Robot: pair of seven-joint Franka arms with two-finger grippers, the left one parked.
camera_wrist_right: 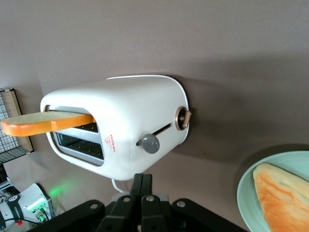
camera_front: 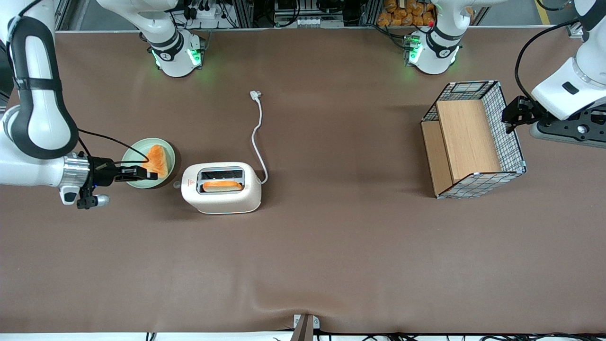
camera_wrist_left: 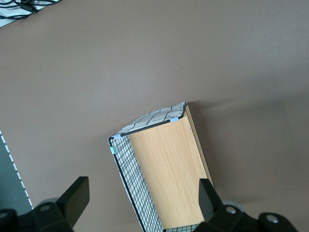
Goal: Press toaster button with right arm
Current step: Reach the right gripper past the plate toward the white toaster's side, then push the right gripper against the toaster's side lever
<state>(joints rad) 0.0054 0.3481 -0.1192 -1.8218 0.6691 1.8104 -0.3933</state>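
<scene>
Tool shut, nr toaster button

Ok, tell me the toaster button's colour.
Grey, on the toaster button; clearest in the right wrist view.

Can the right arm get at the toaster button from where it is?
Probably yes. The hand hovers over the green plate, fingers together, pointed at the toaster's narrow end. The toaster button faces it, with nothing in between.

The right arm, at the left edge of the front frame, is white with black joint bands and a silver wrist ring. A thin black cable loops to its gripper, whose slim black fingers lie pressed together.
</scene>
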